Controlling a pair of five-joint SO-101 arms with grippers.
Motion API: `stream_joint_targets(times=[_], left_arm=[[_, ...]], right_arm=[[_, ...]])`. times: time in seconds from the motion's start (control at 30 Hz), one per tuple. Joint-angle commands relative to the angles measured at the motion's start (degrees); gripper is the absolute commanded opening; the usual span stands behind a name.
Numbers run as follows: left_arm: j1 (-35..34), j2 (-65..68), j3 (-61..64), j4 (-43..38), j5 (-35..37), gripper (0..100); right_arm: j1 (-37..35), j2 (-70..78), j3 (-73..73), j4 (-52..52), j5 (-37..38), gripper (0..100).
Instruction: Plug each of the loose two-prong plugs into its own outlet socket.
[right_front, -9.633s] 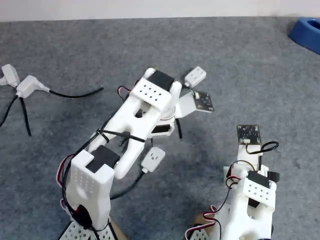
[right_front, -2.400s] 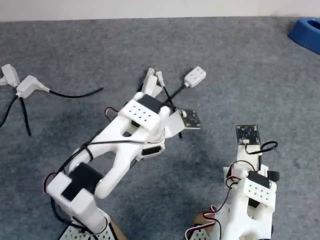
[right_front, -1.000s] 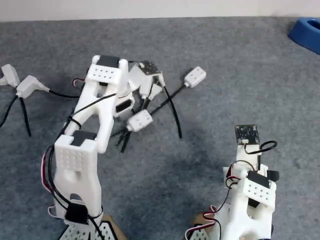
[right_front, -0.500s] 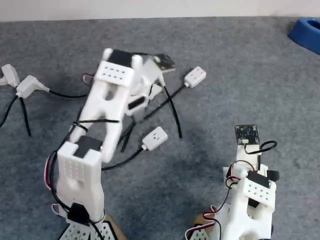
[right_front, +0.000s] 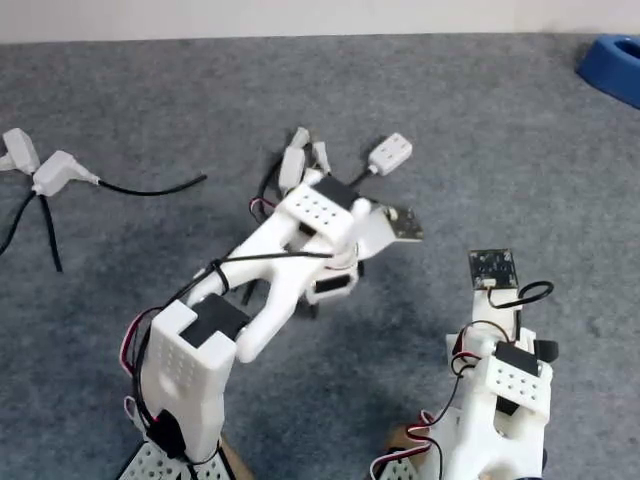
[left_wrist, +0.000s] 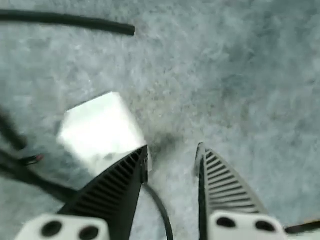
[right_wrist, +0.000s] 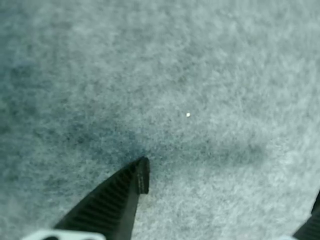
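My left gripper (left_wrist: 172, 160) is open low over the grey carpet. A white outlet socket (left_wrist: 100, 131) lies just outside one of its fingers (left_wrist: 131, 172), and a thin black cable (left_wrist: 159, 210) runs between the jaws. In the high view the left arm (right_front: 300, 250) stretches to the table's middle. Beyond it lie a second white socket (right_front: 390, 152) and two white plugs (right_front: 296, 163) on black cables. Two more white plugs (right_front: 52, 172) lie at the far left. My right gripper (right_wrist: 230, 185) is open over bare carpet, its arm (right_front: 505, 390) at the near right.
A blue container (right_front: 612, 62) sits at the far right corner. Black cables (right_front: 150, 188) trail from the left plugs across the carpet (right_front: 520, 170). A black cable end (left_wrist: 70, 21) lies farther off in the left wrist view.
The left arm has swung right and toward the near side, from above the central plugs to over the socket that lay in the open. The right arm has not moved.
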Motion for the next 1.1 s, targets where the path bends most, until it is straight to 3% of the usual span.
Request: stream_joint_targets(times=[0.0,0.17,0.47,0.73,1.07], left_arm=[[-0.75,-2.86,4.70,-5.63,0.35,18],[-6.11,-2.95,3.38,-6.59,-2.02,18],[-9.45,-3.03,-7.43,1.85,-3.16,18],[-15.08,-2.86,-8.75,2.37,-4.92,18],[-13.93,4.70,-9.36,-1.49,-4.92,18]], right_arm=[[-0.48,-0.13,0.13,-0.13,0.88,47.5],[-0.48,-0.13,0.13,-0.13,0.88,47.5],[-0.75,-0.13,0.13,-0.13,0.88,47.5],[-0.75,-0.13,0.22,-0.13,1.05,47.5],[-0.66,-0.13,0.22,-0.13,1.05,47.5]])
